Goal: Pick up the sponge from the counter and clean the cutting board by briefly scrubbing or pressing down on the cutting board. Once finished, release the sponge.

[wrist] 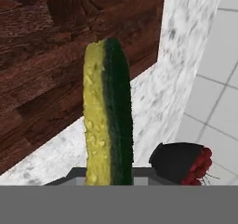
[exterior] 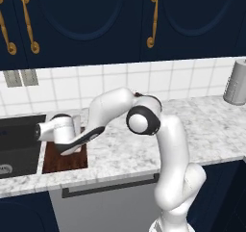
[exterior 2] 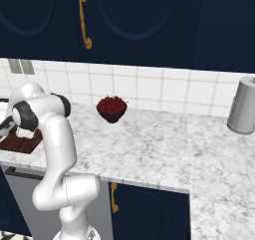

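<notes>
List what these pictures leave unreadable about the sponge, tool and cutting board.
- Tool fingertips: hand view, hidden behind the sponge; open or shut unreadable.
- Sponge touching the cutting board: hand view cannot settle it.
- Cutting board: left base view, arm covers most; right base view, arm hides part.
- Bowl of red fruit: cut by the bottom band.

You've got open counter (exterior 2: 149,139) right of the cutting board (exterior: 65,160); only the fruit bowl (exterior 2: 111,108) and canister (exterior 2: 244,104) sit back there.
</notes>
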Available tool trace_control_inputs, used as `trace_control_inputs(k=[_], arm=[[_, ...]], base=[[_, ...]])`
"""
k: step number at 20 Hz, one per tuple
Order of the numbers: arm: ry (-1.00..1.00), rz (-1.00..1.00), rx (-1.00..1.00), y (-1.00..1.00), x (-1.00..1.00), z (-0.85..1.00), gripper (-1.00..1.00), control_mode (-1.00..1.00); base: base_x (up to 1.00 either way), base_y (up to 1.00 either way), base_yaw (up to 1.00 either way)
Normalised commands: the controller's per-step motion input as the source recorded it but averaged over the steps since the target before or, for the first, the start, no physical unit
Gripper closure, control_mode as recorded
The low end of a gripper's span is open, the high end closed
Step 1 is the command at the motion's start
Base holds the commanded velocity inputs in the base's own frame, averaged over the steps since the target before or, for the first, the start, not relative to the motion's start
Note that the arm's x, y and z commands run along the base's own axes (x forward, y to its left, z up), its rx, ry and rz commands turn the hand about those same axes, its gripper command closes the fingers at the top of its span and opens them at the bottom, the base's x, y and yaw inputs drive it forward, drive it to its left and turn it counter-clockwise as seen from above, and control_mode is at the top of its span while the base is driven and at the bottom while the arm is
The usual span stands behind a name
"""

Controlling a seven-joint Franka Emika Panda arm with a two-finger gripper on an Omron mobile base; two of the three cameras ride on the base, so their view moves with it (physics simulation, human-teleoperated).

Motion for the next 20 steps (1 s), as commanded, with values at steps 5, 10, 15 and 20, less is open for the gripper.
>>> trace_control_inputs(k=[5,10,15,20], arm=[[0.03,0.00,0.00,0.27,-0.01,-0.35,1.00,-1.00],[0.07,0.05,0.10,0.04,-0.45,-0.06,1.00,-1.00],[0.05,0.11,0.08,0.01,-0.79,-0.05,1.00,-1.00],[0.01,0.14,0.03,0.00,-0.95,-0.15,1.00,-1.00]], base=[[0.00,0.00,0.00],[0.00,0.00,0.00],[0.00,0.00,0.00],[0.00,0.00,0.00]])
